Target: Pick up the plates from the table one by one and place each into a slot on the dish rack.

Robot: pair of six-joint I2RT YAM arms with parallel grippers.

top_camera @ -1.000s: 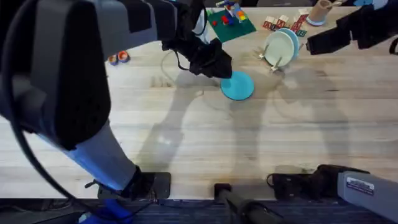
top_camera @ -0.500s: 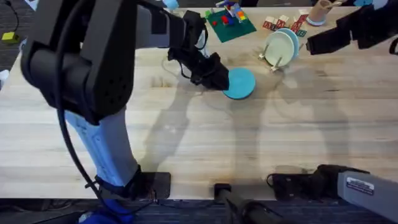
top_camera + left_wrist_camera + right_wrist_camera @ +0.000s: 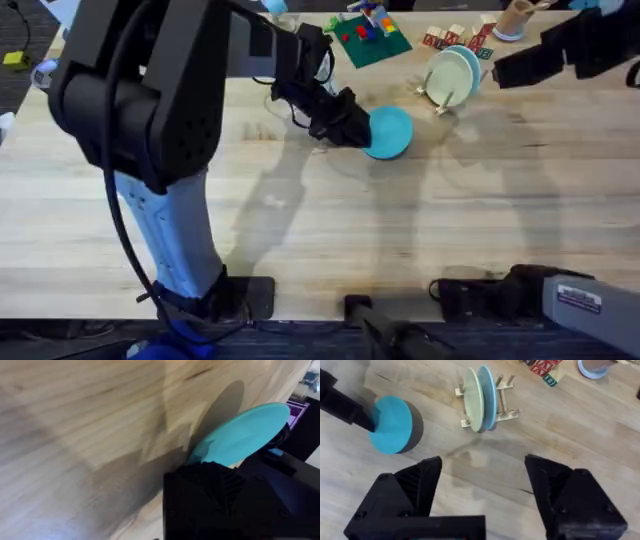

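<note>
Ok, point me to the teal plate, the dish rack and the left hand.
teal plate [image 3: 390,133]: overhead view, middle of its face.
dish rack [image 3: 506,413]: right wrist view, wooden base rail beside the standing plates.
left hand [image 3: 352,128]: overhead view, fingertips at the plate's edge.

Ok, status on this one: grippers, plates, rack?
Left gripper shut on teal plate, lifted at an angle. Right gripper open, empty. Dish rack holds cream plate and light-blue plate.
</note>
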